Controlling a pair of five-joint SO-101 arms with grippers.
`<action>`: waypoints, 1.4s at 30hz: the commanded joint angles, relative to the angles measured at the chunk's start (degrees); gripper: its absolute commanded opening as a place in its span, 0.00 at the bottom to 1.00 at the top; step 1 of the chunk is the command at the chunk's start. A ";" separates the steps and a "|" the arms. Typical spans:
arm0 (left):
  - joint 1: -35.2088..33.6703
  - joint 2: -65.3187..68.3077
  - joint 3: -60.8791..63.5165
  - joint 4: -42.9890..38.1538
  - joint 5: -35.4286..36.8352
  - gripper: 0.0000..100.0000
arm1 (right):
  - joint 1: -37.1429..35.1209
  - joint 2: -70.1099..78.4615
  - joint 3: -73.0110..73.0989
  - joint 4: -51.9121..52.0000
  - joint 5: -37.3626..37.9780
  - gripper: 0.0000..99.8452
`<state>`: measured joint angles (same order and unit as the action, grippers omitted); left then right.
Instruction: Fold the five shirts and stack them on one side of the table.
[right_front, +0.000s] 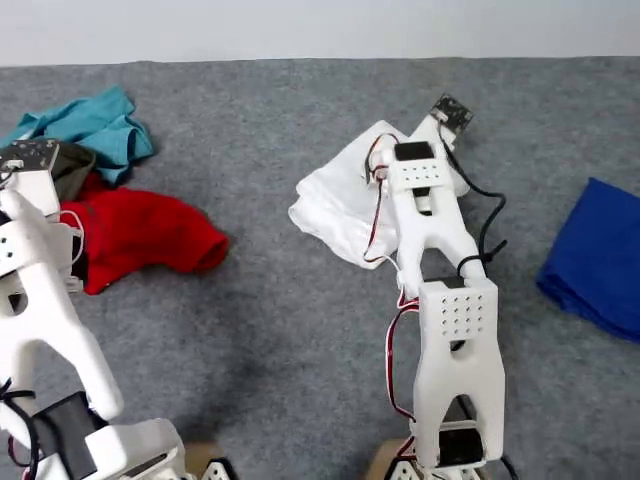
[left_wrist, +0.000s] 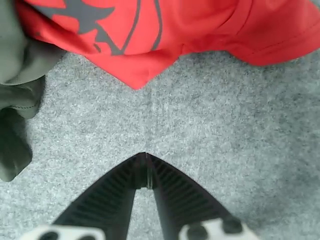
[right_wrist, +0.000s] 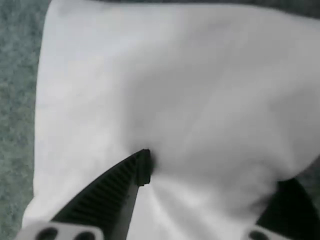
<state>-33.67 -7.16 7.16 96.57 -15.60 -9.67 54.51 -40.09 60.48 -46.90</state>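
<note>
On the left, the teal shirt, a dark shirt and the red shirt are lying overlapped, so tugging 1 is likely dragging its neighbours. The left pincer is hanging fully closed, holding nothing, over bare worktop beside the red cloth. The right pincer is gaping wide, 1 fingertip pressing into the crumpled white shirt; closing there is risking a bunched grab. The blue shirt is lying far right. All 5 are resting loose, not in any bin.
</note>
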 joint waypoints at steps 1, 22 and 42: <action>0.44 -2.37 -0.40 -0.70 -0.35 0.00 | 0.22 2.77 -9.05 1.54 1.49 0.07; 0.44 -2.64 -0.40 -0.62 -0.26 0.00 | 1.27 3.03 -44.13 32.31 1.49 0.01; 0.44 -2.73 -0.48 0.70 -0.09 0.00 | 19.82 -1.19 -56.09 41.98 26.73 0.01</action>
<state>-33.67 -7.16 7.16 96.92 -15.60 7.38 58.64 -93.45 100.40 -24.22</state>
